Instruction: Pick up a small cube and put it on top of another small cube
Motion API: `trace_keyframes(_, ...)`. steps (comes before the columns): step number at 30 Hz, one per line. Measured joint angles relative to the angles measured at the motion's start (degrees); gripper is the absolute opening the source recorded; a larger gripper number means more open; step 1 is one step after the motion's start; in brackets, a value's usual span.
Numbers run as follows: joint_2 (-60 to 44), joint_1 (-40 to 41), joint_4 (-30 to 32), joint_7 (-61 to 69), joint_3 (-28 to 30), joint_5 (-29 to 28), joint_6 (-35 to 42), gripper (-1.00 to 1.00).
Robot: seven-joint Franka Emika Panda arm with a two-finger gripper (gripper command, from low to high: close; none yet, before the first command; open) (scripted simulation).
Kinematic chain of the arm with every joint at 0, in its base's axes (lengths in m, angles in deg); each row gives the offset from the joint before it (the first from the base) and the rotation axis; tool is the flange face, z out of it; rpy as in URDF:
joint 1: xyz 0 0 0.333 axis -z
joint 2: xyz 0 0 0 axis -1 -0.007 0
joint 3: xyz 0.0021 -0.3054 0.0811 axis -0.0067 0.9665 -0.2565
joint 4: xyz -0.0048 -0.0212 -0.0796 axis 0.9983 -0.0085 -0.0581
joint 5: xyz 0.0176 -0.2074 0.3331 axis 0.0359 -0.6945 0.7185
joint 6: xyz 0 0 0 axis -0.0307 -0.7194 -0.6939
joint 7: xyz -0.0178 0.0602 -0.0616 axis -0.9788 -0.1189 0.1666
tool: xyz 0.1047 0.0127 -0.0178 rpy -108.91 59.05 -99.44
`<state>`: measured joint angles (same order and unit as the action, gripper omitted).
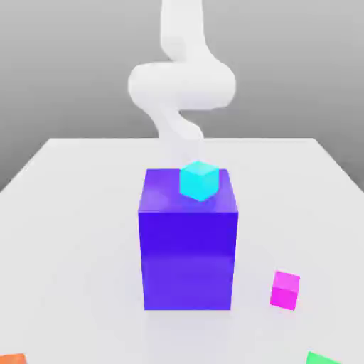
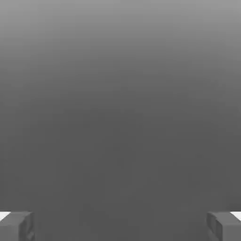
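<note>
The small cube (image 1: 285, 290), bright magenta-pink, rests on the white table toward the exterior view's right, in front of and beside a big blue-violet block (image 1: 188, 249). A small cyan cube (image 1: 198, 180) sits on top of that block, near the middle. My white arm (image 1: 181, 85) curves down behind the block and the cyan cube, well away from the magenta cube. In the hand view my gripper (image 2: 120, 226) is open. Its two grey fingertips (image 2: 16, 225) stand far apart with nothing between them, facing plain grey background.
The white table (image 1: 78, 213) spreads around the block. An orange object (image 1: 13, 359) peeks in at the front corner on the exterior view's left. A green one (image 1: 323, 358) sits at the front corner on the right.
</note>
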<state>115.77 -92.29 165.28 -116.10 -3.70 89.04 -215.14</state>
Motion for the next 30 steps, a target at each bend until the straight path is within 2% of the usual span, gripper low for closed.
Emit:
trace_keyframes(11, -23.2, -11.2, 10.5, 18.2, -1.9, 0.1, -13.3, 0.0)
trace_keyframes(21, -44.0, -19.0, 19.9, 33.2, -6.4, -1.6, -25.2, 0.0)
trace_keyframes(28, -58.6, -22.2, 18.9, 32.0, -3.1, -6.3, -36.2, 0.0)
trace_keyframes(29, -59.8, -22.6, 18.7, 31.8, -2.7, -6.6, -37.2, -1.0)
trace_keyframes(30, -59.8, -22.6, 18.7, 31.8, -2.7, -6.6, -37.2, -1.0)
